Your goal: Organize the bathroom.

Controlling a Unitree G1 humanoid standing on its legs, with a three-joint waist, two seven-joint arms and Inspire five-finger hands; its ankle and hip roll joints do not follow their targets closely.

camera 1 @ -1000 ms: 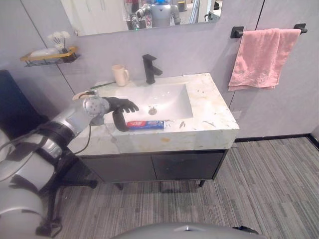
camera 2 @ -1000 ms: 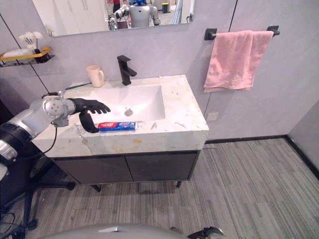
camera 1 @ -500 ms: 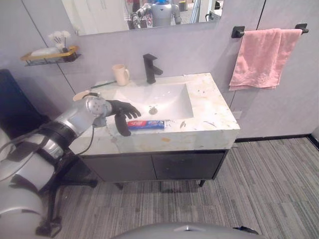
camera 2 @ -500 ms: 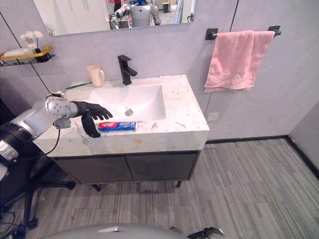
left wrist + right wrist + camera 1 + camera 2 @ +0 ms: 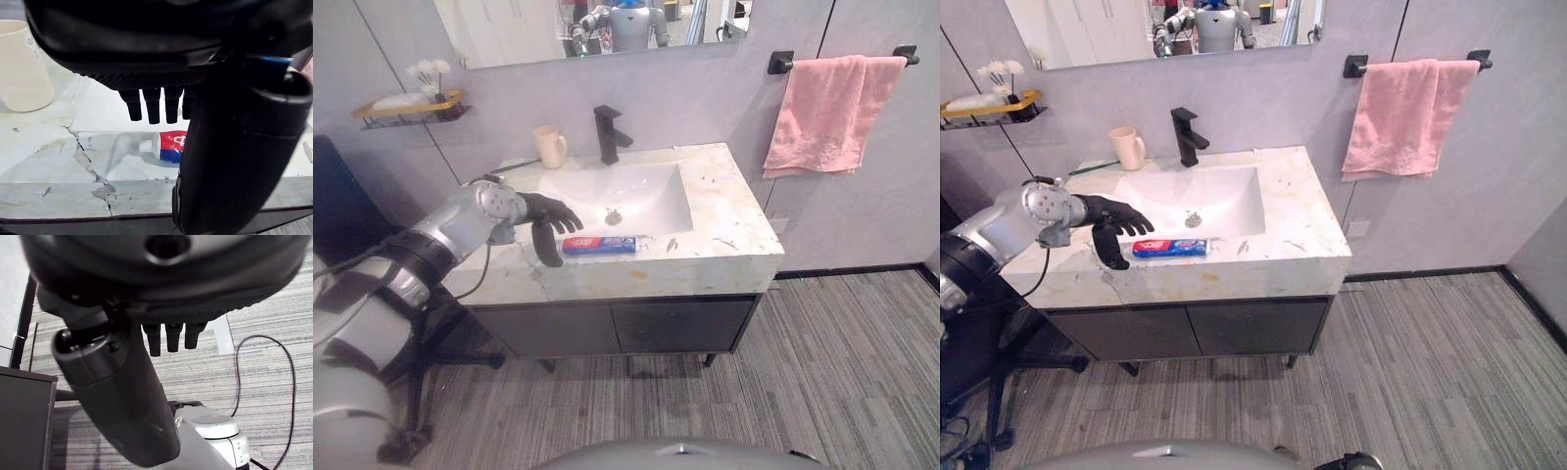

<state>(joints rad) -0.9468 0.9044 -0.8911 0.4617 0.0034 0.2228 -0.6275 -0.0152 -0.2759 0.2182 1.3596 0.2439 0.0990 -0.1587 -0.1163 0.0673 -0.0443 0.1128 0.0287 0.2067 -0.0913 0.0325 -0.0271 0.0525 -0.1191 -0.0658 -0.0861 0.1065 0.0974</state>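
A red, white and blue toothpaste tube [image 5: 599,245] lies flat on the marble counter [image 5: 729,230], along the front rim of the sink [image 5: 636,191]. My left hand [image 5: 546,211] hovers just left of the tube's cap end, open, with the fingers stretched toward the basin and the thumb pointing down at the counter. In the left wrist view the tube [image 5: 168,147] lies past the straight fingers [image 5: 151,103], untouched. A cream cup [image 5: 549,147] stands at the counter's back left. My right hand [image 5: 166,289] hangs open over the floor.
A black faucet [image 5: 607,132] rises behind the sink. A pink towel [image 5: 827,108] hangs on a wall bar at the right. A small wall shelf [image 5: 406,106] with flowers is at the upper left. A dark cabinet sits under the counter.
My left forearm has shifted slightly while the hand stays beside the tube's cap end. The tube has not moved.
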